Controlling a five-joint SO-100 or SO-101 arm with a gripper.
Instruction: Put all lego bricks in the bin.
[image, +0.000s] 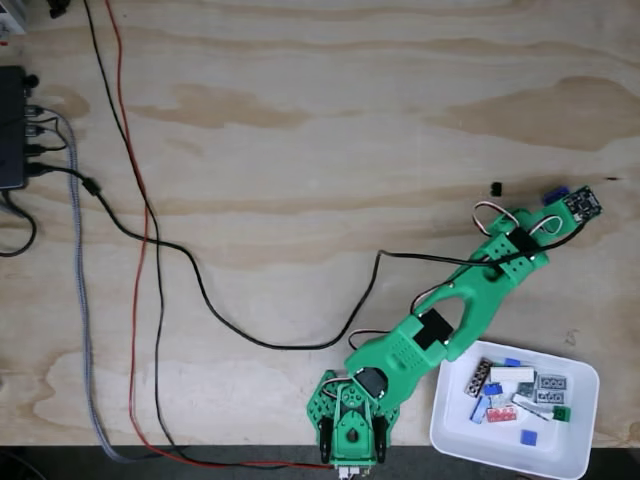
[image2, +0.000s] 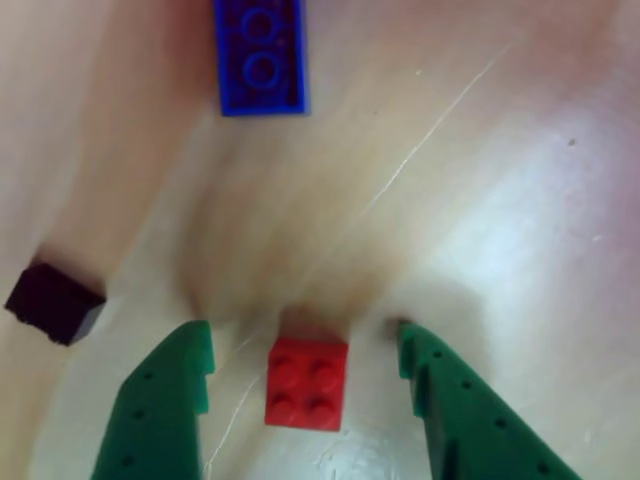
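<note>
In the other view my green gripper (image2: 305, 350) is open, its two fingers (image2: 170, 400) standing either side of a small red lego brick (image2: 306, 382) that lies on the wood between them. A blue lego brick (image2: 260, 55) lies further ahead and a black brick (image2: 54, 301) sits to the left. In the fixed view the arm reaches to the right edge of the table, where the blue brick (image: 555, 194) pokes out beside the wrist and the black brick (image: 496, 188) lies nearby. The white bin (image: 455, 420) at the bottom right holds several bricks (image: 510, 390).
A black box (image: 12, 125) with cables sits at the left edge in the fixed view. Black, red and grey cables (image: 140, 260) run down the left half of the plywood table. The arm's base (image: 352, 420) stands at the bottom edge beside the bin.
</note>
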